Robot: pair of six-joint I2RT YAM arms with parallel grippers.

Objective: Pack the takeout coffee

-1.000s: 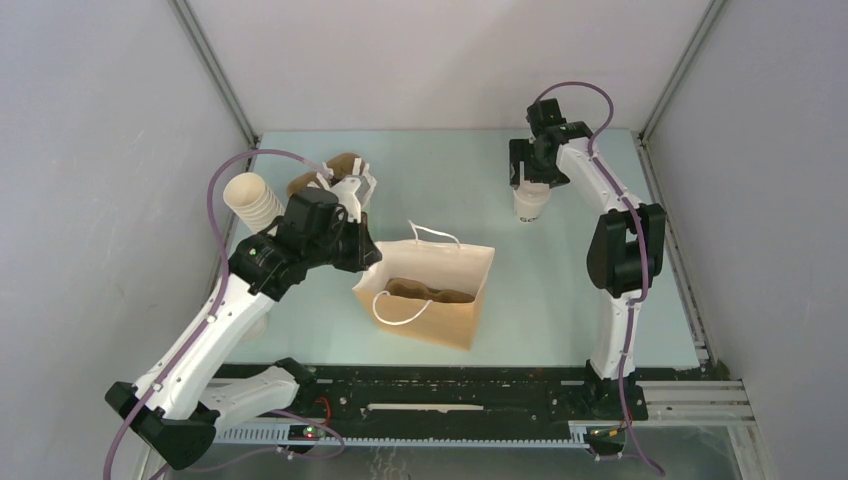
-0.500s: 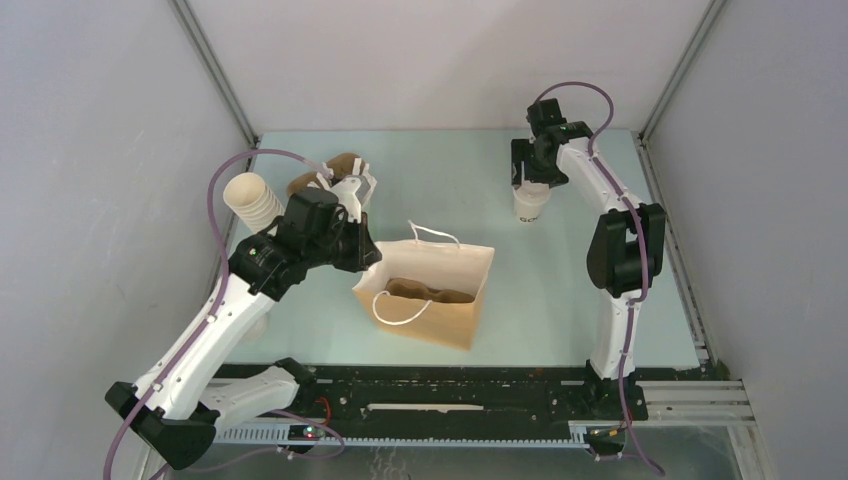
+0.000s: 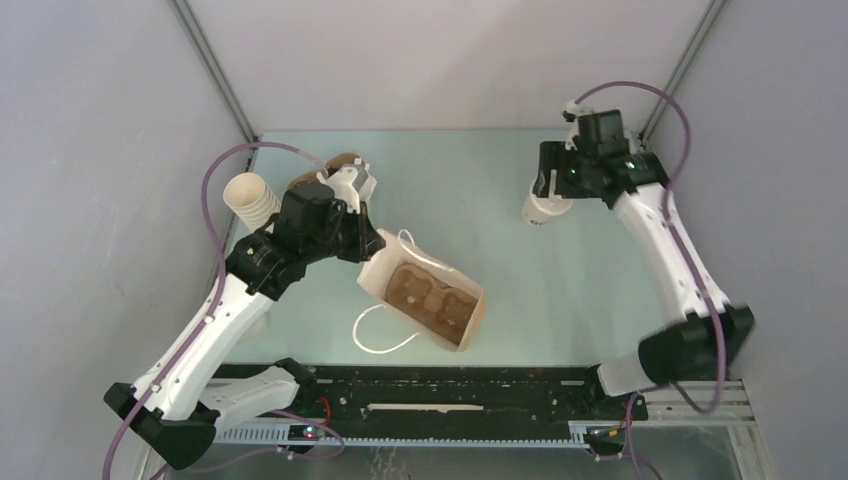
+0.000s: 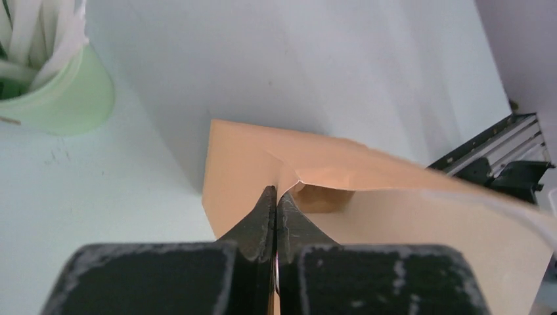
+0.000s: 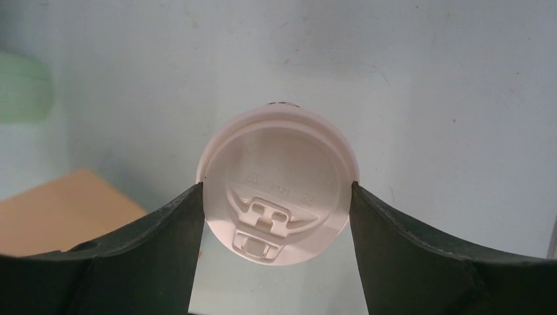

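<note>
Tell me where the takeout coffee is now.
In the top view, the takeout coffee is at the far right, held by the right gripper, beyond the paper bag.

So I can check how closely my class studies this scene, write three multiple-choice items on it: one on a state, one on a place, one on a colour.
1. The left claw is: A wide open; B shut on the paper bag's rim; C out of view.
2. The takeout coffee is: A inside the paper bag; B hidden from every view; C between the right claw's fingers.
3. The cup of white sticks is: A pale green; B red; C black.
Key: 1 B, its fingers pinch the bag's edge in the left wrist view; 2 C, the fingers flank it in the right wrist view; 3 A, its green wall shows in the left wrist view.
</note>
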